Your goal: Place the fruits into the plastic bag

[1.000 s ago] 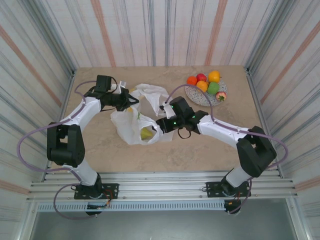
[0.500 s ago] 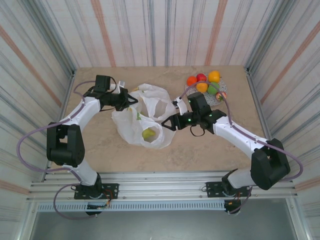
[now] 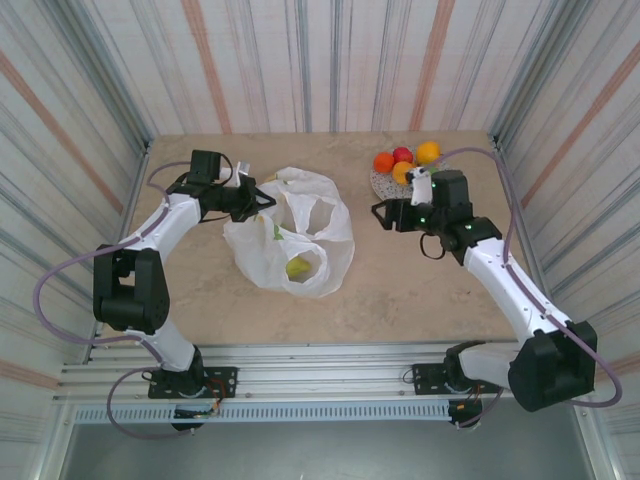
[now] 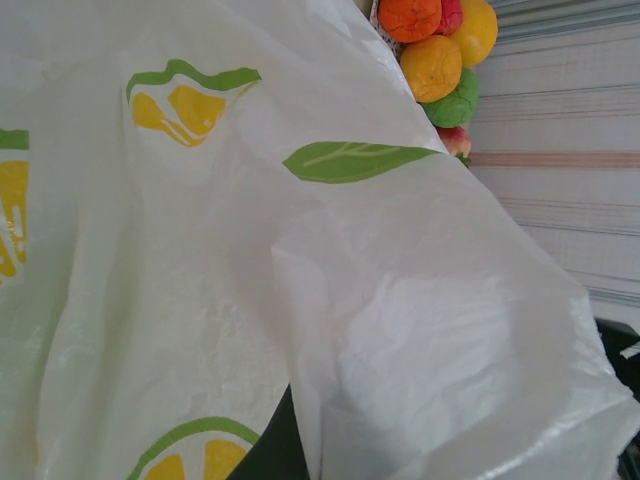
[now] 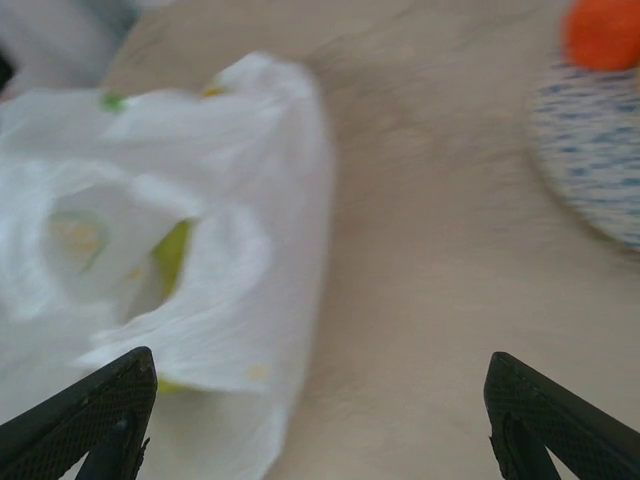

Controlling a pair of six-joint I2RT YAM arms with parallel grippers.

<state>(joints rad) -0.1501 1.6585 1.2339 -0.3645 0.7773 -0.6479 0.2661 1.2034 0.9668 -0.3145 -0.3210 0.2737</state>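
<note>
A heap of fruits [image 3: 405, 163] sits on a plate [image 5: 590, 140] at upper right, with one yellow-green fruit [image 3: 297, 267] already inside the bag [image 3: 305, 225] spread mid-frame on the table [image 3: 400, 290]. The left gripper [image 3: 258, 200] pinches the bag's upper-left rim. The right gripper [image 3: 383, 214], jaws wide and empty, hangs between bag and plate.

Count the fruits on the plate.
6, in the left wrist view: orange ball, red fruit and yellow ball on top, yellow-orange ball beneath, then green fruit, then red-pink piece; the bag may hide more.
</note>
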